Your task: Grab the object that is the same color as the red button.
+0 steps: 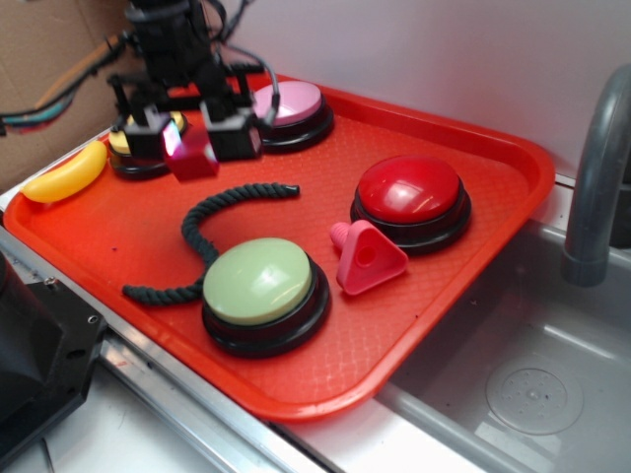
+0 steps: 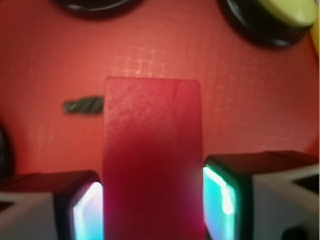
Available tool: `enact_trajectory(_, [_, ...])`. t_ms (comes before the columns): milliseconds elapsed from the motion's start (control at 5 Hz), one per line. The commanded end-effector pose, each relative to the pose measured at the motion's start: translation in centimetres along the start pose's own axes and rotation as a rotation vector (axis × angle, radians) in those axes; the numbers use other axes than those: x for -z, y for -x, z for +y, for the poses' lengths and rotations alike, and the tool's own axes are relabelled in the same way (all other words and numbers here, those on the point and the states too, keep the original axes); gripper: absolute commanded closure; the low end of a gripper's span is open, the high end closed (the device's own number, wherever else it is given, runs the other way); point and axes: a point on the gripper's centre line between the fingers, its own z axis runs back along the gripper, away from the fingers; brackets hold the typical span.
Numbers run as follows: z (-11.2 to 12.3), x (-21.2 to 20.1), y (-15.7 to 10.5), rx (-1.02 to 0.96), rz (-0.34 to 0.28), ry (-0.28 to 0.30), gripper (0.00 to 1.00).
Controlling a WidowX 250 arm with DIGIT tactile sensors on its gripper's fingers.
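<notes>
A small red block, the object (image 1: 191, 156), hangs above the orange tray (image 1: 449, 133) at its back left, pinched between my two fingers. My gripper (image 1: 194, 138) is shut on it. In the wrist view the object (image 2: 152, 150) fills the gap between both pads (image 2: 220, 197), touching each. The red button (image 1: 411, 193), a glossy red dome on a black base, sits on the tray's right side, well away from the gripper.
On the tray are a pink button (image 1: 289, 106), a yellow button (image 1: 141, 148) behind the gripper, a pale green button (image 1: 260, 287), a dark rope (image 1: 212, 219) and a pink triangular piece (image 1: 369, 258). A toy banana (image 1: 67, 173) lies at the left rim. A sink (image 1: 532, 384) with a faucet (image 1: 597, 168) is on the right.
</notes>
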Motion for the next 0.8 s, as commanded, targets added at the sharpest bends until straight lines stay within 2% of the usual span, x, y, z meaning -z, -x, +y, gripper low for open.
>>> enact_trajectory(0, [0.0,-7.4,0.9,0.362,-0.025,0.08,1.0])
enact_trajectory(200, [0.3,-10.2,2.4,0.511,-0.062,0.109,1.0])
enact_trajectory(400, [0.6,-11.3,3.6,0.542,-0.134,0.127,1.0])
enact_trajectory(600, [1.1,-10.5,3.6,0.483,-0.112,0.162,1.0])
